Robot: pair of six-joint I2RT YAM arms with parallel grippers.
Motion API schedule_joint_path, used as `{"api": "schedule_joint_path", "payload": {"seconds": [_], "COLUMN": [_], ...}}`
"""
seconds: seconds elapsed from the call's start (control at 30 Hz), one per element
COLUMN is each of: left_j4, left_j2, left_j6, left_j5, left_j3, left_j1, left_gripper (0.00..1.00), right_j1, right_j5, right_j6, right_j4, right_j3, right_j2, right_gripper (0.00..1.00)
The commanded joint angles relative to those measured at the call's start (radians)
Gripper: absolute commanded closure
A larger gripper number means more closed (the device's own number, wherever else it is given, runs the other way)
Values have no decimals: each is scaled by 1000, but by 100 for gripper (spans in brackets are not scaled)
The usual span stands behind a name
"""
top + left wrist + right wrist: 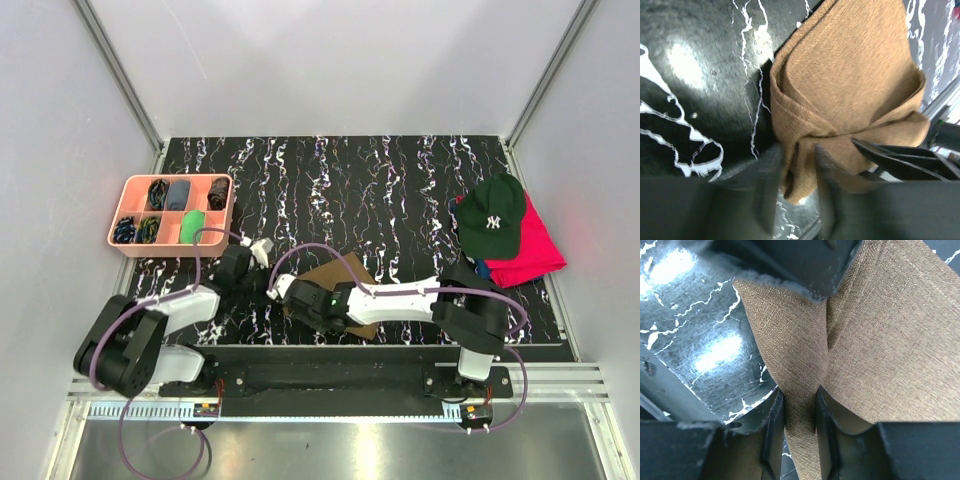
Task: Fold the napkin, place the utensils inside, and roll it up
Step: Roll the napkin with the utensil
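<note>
Napkin: olive-brown, bundled, near centre of the table, between both arms.
Right fingers: open astride an upright napkin fold.
Left fingers: narrow, napkin end between them; grip unclear, view blurred.

Robot lab cell, white panels, aluminium frame

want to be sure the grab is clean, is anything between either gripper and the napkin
Nothing visible is. The right gripper has a raised fold of the napkin directly between its fingers. The left gripper straddles the napkin's bunched edge, with cloth in its gap too.
</note>
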Motion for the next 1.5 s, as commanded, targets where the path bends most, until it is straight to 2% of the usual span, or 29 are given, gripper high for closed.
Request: {"api": "schedule_joint_path", "payload": {"seconds": [0.0,0.03,0.13,0.27,0.4,0.5,0.63,0.93,1.13,1.47], "left_j4": [-76,-114,-175,-233,-249,-231,-159,-20,74,180], "left_j2": [-128,-150,-237,-341,-525,-651,-739,-700,-628,-481], "left_j6": [16,22,20,5,-9,-22,-23,10,27,39], "left_j5": [-67,-82,-162,-219,-254,-265,-227,-104,-72,-65], "left_j3": [14,14,8,-25,-86,-149,-213,-266,-292,-273], "left_j1": [5,7,10,15,16,16,16,15,13,13], "left_gripper": [50,43,36,32,29,26,26,30,30,35], "right_j1": [-20,-24,-47,-95,-154,-196,-242,-357,-440,-503], "right_j5": [-231,-245,-311,-427,-529,-592,-692,-911,-1076,-1181], "right_j6": [56,59,75,82,67,56,67,104,131,147], "right_j4": [8,16,58,107,122,125,148,187,196,199], "right_j3": [-68,-86,-122,-157,-157,-157,-160,-145,-117,-73], "right_j2": [31,23,-6,-35,-34,-31,-29,40,119,221], "right_gripper": [68,70,71,71,71,71,71,71,72,72]}}
